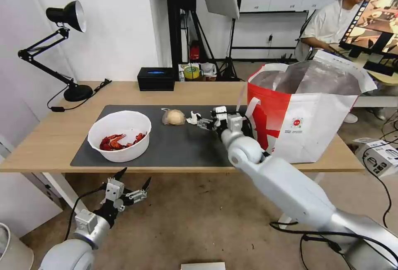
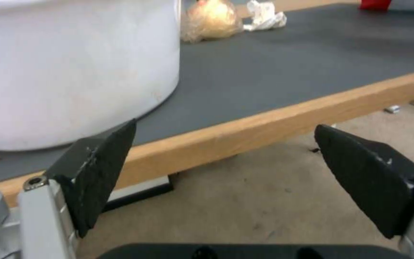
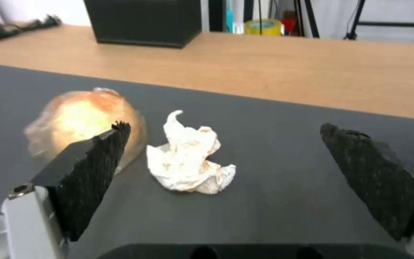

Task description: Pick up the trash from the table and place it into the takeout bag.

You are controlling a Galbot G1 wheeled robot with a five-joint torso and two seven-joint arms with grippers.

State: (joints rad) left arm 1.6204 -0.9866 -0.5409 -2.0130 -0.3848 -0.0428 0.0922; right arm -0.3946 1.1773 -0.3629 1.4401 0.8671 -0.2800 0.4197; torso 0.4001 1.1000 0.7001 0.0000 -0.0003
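Observation:
On the dark mat (image 1: 186,145) of the table (image 1: 54,137) stand a white bowl (image 1: 120,135) of red crayfish shells, a wrapped beige bun (image 1: 174,116) and a crumpled white tissue (image 1: 193,117). My right gripper (image 1: 202,123) hovers low over the mat just right of the tissue, open. In the right wrist view the tissue (image 3: 188,158) lies ahead between the spread fingers of the gripper (image 3: 225,126), with the bun (image 3: 82,115) beside it. The takeout bag (image 1: 306,112) stands open at the table's right end. My left gripper (image 1: 134,178) hangs open below the front edge, near the bowl (image 2: 73,72).
A black box (image 1: 156,78) and a black desk lamp (image 1: 62,46) stand at the back of the table. A tape roll (image 1: 191,72) sits behind the box. A cardboard box (image 1: 379,154) lies on the floor at the right.

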